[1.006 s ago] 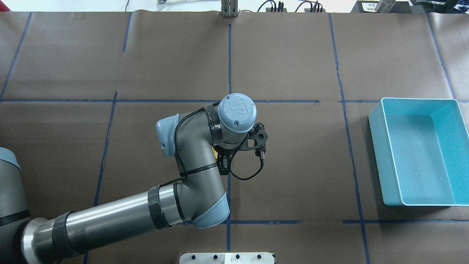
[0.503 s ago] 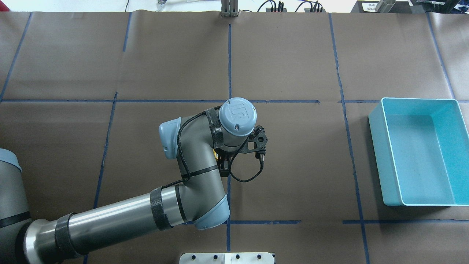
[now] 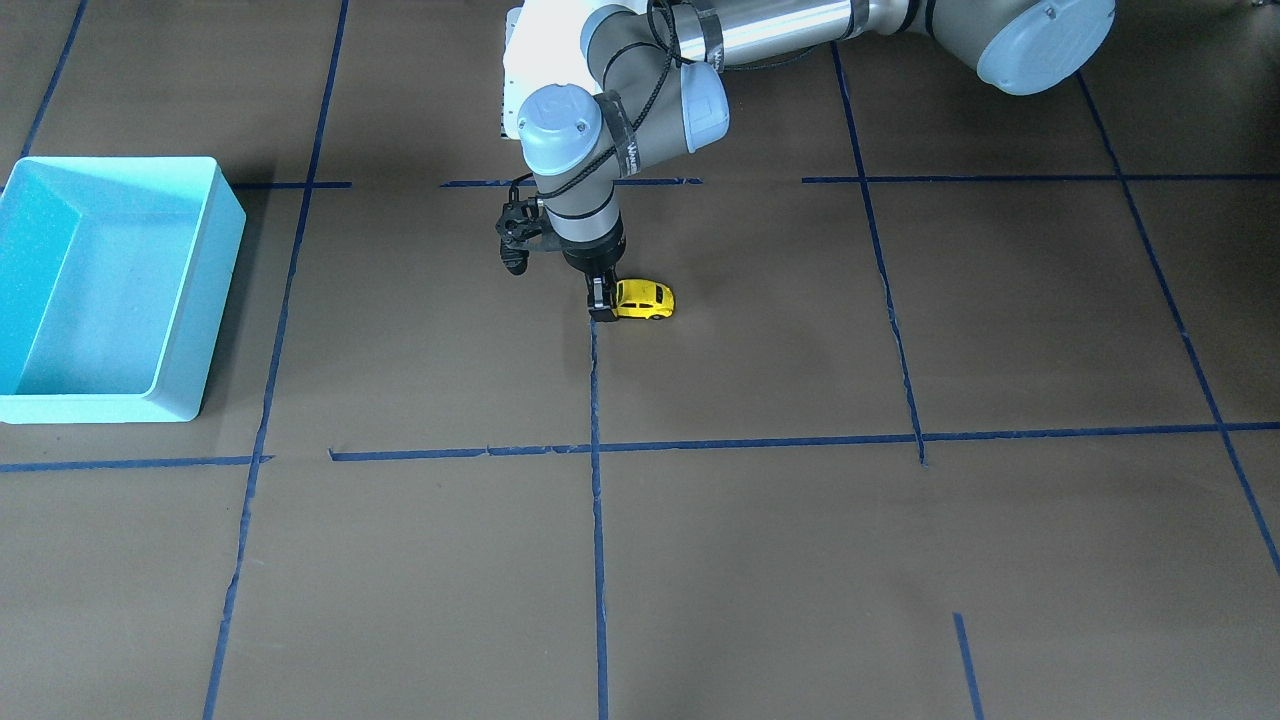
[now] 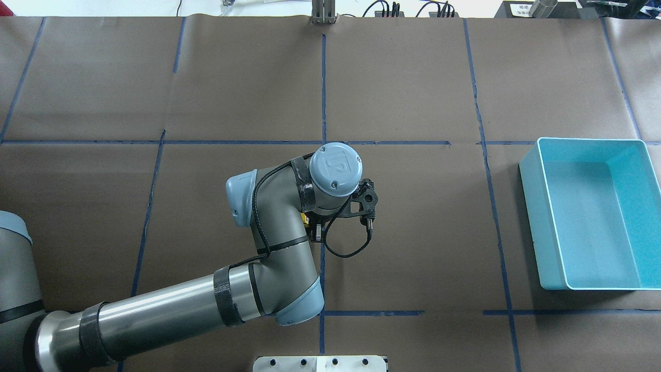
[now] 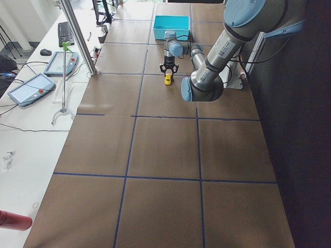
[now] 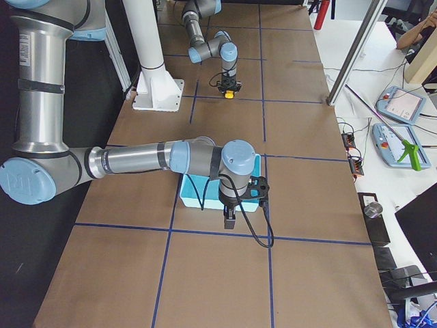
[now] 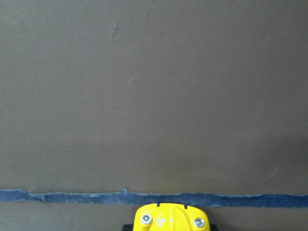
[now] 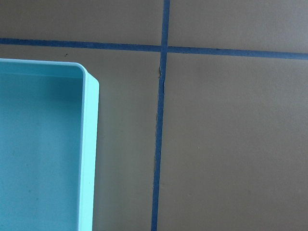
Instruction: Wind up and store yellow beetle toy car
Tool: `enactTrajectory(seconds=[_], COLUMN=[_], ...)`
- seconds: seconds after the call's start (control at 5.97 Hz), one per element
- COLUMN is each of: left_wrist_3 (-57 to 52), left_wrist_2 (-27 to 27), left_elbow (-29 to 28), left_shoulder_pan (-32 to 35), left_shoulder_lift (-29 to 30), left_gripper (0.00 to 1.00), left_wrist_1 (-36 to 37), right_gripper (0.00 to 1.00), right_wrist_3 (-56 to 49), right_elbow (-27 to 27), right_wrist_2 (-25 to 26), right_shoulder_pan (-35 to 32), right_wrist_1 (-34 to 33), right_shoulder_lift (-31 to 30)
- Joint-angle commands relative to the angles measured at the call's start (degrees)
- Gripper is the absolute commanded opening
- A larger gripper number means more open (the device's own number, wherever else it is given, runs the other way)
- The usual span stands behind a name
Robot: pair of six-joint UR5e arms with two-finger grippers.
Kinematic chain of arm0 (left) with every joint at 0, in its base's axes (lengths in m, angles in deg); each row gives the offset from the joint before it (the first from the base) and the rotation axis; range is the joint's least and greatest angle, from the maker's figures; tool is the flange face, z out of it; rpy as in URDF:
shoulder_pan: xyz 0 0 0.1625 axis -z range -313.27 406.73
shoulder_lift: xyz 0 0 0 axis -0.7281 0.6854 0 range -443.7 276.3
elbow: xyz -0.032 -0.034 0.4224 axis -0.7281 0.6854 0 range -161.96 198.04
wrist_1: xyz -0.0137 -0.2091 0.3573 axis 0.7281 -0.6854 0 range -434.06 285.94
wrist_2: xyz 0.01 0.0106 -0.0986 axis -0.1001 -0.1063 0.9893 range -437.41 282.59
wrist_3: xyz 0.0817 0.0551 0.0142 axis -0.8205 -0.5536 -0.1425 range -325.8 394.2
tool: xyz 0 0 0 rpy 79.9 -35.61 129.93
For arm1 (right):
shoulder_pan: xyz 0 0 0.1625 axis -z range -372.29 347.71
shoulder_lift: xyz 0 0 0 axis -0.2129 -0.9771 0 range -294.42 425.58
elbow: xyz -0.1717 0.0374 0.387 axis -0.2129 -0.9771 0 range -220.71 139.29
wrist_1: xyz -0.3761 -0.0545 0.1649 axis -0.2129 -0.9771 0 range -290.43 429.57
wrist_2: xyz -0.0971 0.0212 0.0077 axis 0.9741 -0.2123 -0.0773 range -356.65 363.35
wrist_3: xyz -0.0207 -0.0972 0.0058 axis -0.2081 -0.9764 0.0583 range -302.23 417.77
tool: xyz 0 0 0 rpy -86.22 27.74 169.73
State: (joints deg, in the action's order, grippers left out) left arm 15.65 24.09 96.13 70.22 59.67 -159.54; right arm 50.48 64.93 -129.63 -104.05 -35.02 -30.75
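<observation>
The yellow beetle toy car (image 3: 645, 298) stands on the brown table near the middle, by a blue tape line. My left gripper (image 3: 602, 308) points straight down and is shut on one end of the car. In the left wrist view the car (image 7: 168, 219) fills the bottom edge, between the jaws. From overhead the wrist hides all but a sliver of the car (image 4: 307, 220). My right gripper (image 6: 230, 222) hangs just past the near wall of the light blue bin (image 6: 198, 205); I cannot tell whether it is open or shut.
The light blue bin (image 4: 537, 222) stands empty at the table's right side and shows in the front-facing view (image 3: 220, 260) and the right wrist view (image 8: 89, 154). Blue tape lines cross the table. A white mount post (image 6: 151, 61) stands at the robot's base.
My left wrist has moved a little down, and its gripper has now shut on the car. The bin has not moved.
</observation>
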Motion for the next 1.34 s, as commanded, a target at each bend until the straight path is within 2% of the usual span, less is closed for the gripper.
enactTrajectory(seconds=[0.0,0.34,0.67,1.17], left_wrist_3=[0.44,0.71,3.87,3.78], left_wrist_2=[0.19,1.85,8.42,8.19], left_elbow=[1.61,3.03,-0.72,-2.94], left_shoulder_pan=[0.06,1.20,4.79,5.43], left_shoulder_lift=[0.16,0.16,-0.11,-0.11], left_gripper=[0.01,0.00,0.00,0.00], left_wrist_1=[-2.31,-8.52,-16.34,-18.48], right_gripper=[1.00,1.00,1.00,1.00], right_wrist_3=[0.00,0.00,0.00,-0.09], right_elbow=[0.00,0.00,0.00,0.00], right_wrist_2=[0.00,0.00,0.00,0.00], right_shoulder_pan=[0.00,0.00,0.00,0.00], right_wrist_1=[0.00,0.00,0.00,0.09], right_shoulder_lift=[0.00,0.00,0.09,0.09])
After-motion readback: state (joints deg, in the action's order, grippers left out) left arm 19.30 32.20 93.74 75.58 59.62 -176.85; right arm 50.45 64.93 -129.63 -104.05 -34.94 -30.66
